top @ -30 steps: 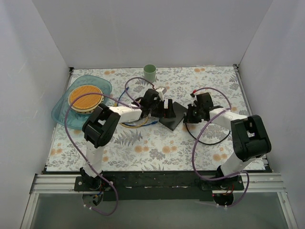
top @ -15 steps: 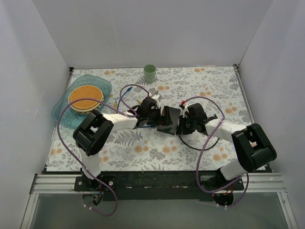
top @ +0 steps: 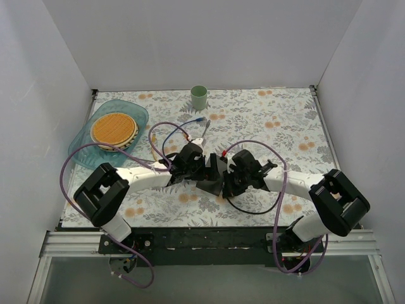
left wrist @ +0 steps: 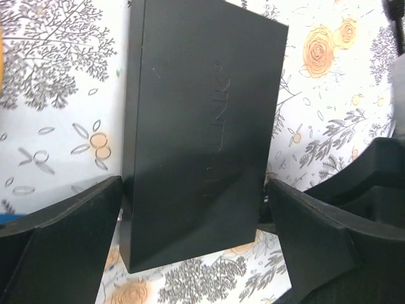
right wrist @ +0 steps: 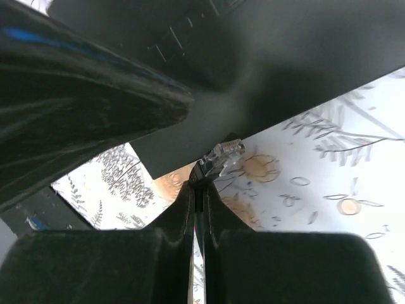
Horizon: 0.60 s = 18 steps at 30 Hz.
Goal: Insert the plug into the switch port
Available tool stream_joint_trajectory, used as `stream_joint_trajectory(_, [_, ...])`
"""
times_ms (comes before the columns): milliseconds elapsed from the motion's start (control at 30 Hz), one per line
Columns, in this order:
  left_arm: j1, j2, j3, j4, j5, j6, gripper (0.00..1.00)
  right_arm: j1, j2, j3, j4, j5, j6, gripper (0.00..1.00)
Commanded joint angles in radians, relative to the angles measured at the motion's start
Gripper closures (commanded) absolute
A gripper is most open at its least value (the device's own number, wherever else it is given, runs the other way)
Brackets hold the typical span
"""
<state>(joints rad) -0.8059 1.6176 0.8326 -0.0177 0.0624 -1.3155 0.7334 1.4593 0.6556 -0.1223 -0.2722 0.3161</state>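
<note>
The switch (top: pixel 212 178) is a flat dark box that fills the left wrist view (left wrist: pixel 196 126) with its plain top up. My left gripper (top: pixel 202 170) is open around the switch, one finger (left wrist: pixel 69 240) at each long side, just above the floral table. My right gripper (top: pixel 230 179) is right beside the switch on its right. It is shut on a black cable just behind the clear plug (right wrist: pixel 223 152). The plug tip sits close under the switch's edge (right wrist: pixel 285 69), outside any socket. The sockets are not visible.
A green cup (top: pixel 199 97) stands at the back. A teal tray (top: pixel 136 113) holding a round orange plate (top: pixel 114 128) is at the back left. Loose blue and yellow cables (top: pixel 166 140) lie behind the left gripper. The black cable loops (top: pixel 253 208) toward the near edge.
Both grippers have moved toward the near edge and closer together. The switch moved along with the open left gripper, and the right gripper brought the plug up beside it.
</note>
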Motion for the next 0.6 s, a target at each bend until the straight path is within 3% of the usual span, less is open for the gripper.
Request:
stream_joint_trajectory(0, [-0.050, -0.151, 0.003, 0.024, -0.004, -0.053, 0.02, 0.031, -0.034, -0.033, 0.013, -0.001, 0.000, 0.99])
stream_joint_trajectory(267, [-0.050, -0.324, -0.036, -0.007, -0.047, -0.031, 0.03, 0.029, -0.246, -0.037, -0.005, -0.030, -0.089, 0.99])
stream_joint_trajectory(567, [-0.050, -0.366, -0.072, 0.048, 0.083, -0.016, 0.13, 0.029, -0.401, -0.004, -0.046, -0.145, -0.175, 0.99])
